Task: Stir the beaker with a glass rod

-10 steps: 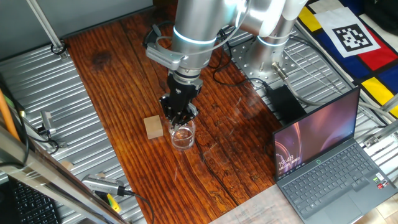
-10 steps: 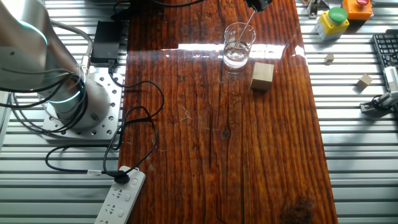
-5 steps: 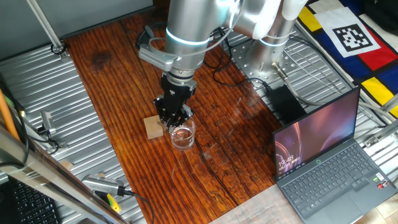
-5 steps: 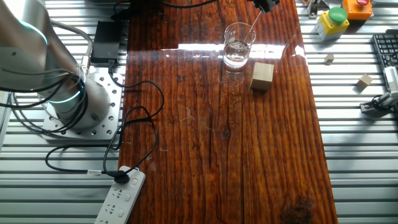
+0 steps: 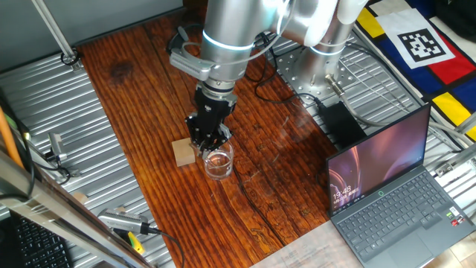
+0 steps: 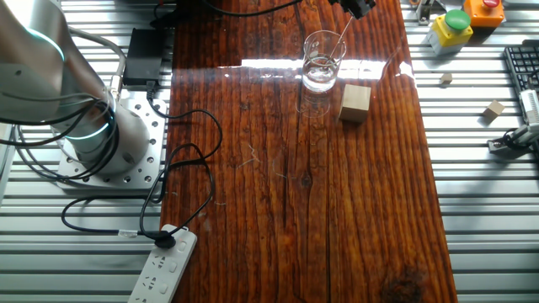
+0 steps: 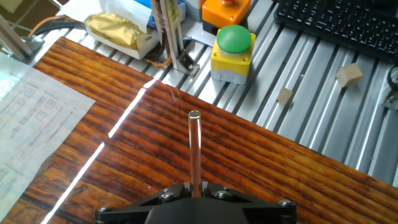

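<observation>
The beaker (image 5: 218,160) is a small clear glass standing on the wooden table (image 5: 141,89), next to the tan wooden block (image 5: 184,152). My gripper (image 5: 210,141) hangs just above the beaker's rim, on the block's side, and is shut on the glass rod. In the other fixed view the gripper (image 6: 354,7) is at the top edge. The glass rod (image 6: 340,38) slants down from it into the beaker (image 6: 322,63). In the hand view the rod (image 7: 194,146) sticks out between the jaws of the gripper (image 7: 195,188). The beaker is out of sight there.
The tan block (image 6: 354,103) sits right beside the beaker. An open laptop (image 5: 394,193) stands at the table's right. Black cables (image 6: 189,160) and a power strip (image 6: 160,269) lie near the arm base. A green push-button box (image 7: 233,50) sits off the table.
My gripper has hardly moved over the beaker, with the rod still in it. The beaker and block have not moved.
</observation>
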### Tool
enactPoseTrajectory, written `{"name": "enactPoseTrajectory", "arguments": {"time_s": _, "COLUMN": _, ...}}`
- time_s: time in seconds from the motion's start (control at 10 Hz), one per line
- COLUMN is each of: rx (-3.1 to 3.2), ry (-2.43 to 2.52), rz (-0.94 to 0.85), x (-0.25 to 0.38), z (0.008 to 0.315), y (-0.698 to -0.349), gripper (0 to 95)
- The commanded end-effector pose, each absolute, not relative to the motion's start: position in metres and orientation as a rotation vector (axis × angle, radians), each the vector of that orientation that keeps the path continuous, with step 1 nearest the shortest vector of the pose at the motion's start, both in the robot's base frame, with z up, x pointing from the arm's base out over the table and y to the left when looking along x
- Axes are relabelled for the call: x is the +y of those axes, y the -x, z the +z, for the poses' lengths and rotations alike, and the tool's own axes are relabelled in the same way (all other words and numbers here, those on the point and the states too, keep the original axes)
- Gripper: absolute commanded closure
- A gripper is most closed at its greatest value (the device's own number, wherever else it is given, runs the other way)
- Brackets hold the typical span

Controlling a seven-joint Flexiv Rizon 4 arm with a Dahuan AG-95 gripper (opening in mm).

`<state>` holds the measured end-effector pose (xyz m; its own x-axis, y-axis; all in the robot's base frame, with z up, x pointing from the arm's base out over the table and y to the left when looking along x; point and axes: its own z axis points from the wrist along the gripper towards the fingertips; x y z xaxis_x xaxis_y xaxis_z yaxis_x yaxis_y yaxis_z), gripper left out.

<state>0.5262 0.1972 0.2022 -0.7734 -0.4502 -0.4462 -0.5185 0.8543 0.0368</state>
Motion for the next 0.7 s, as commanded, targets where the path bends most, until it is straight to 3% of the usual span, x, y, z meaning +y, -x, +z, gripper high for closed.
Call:
{"name": "enactPoseTrajectory", "arguments": {"time_s": 0.1, "rx": 2.604, "ry": 0.738, "rz": 0.219, "x": 0.1916, "z": 0.2064, "y": -0.5192, "gripper": 95.0}}
{"name": "enactPoseTrajectory", "arguments": {"time_s": 0.7, "rx": 2.589, "ry": 0.735, "rz": 0.222, "x": 0.1912, "z": 0.1978, "y": -0.528, "gripper": 95.0}}
